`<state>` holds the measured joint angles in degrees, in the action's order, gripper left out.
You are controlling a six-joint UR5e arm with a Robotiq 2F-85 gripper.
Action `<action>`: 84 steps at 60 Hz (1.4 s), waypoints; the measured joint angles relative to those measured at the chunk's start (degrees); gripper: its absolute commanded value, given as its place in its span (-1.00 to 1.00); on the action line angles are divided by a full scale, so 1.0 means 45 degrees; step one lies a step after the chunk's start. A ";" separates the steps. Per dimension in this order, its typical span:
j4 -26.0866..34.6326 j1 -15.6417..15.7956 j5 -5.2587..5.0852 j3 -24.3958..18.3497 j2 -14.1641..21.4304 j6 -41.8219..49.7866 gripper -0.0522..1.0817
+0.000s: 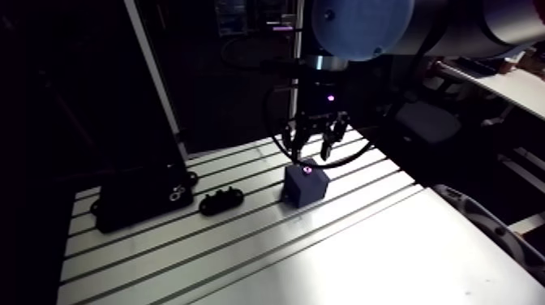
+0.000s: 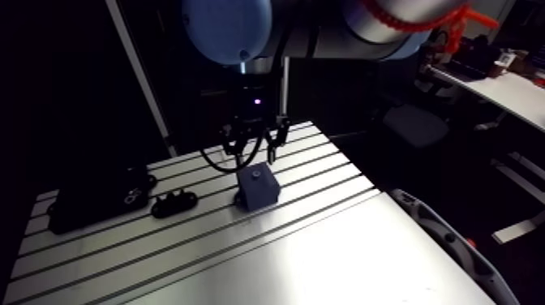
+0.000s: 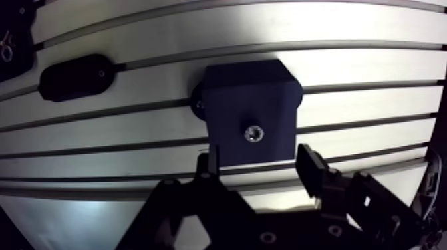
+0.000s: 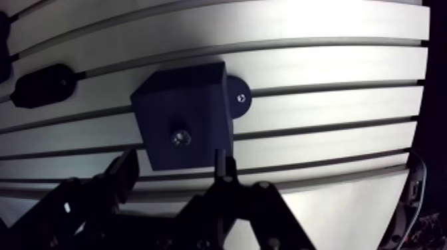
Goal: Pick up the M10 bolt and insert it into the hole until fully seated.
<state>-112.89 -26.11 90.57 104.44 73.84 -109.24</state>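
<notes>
Finds the small shiny M10 bolt down in the hole in the top face of the dark blue cuboid block, with only its head showing; judged seated or nearly so. Fixes that block to the slotted aluminium counter by a round black screwed foot, probably to hold the hole steady. Hangs the black 2-finger gripper just above the block's near edge, fingers spread wide, clasping nothing, touching nothing. Leaves a black oval fixture well apart.
</notes>
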 measured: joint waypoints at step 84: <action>0.3801 0.1553 0.0075 -0.2598 0.2002 0.0903 -0.90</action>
<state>-95.79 -19.12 90.91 92.75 82.85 -105.17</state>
